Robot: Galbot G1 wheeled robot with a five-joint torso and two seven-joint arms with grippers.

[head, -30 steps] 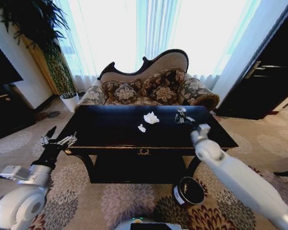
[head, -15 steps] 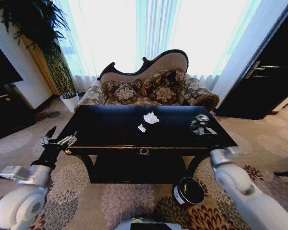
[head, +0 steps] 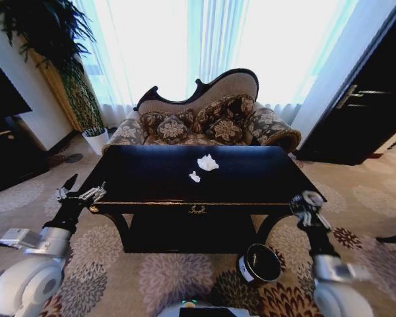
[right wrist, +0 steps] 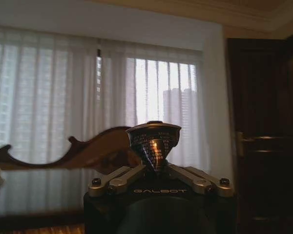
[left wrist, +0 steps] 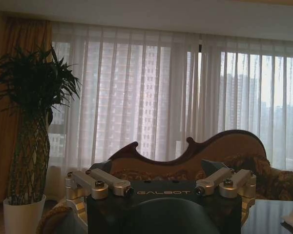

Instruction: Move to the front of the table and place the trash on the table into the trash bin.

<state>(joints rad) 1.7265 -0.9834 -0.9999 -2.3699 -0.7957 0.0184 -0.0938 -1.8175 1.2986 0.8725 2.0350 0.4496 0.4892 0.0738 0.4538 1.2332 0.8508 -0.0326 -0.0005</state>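
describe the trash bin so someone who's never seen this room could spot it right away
Find the big glossy black table in front of the patterned sofa. The trash bin stands on the floral carpet just before the table's right front leg. It is a small black cylinder with a white label, unlike the white plant pot far off by the curtains.

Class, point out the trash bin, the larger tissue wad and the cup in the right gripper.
trash bin [head: 259, 263], head view, dark opening.
larger tissue wad [head: 207, 162], head view, its middle.
cup [right wrist: 153, 142], right wrist view, printed side wall.
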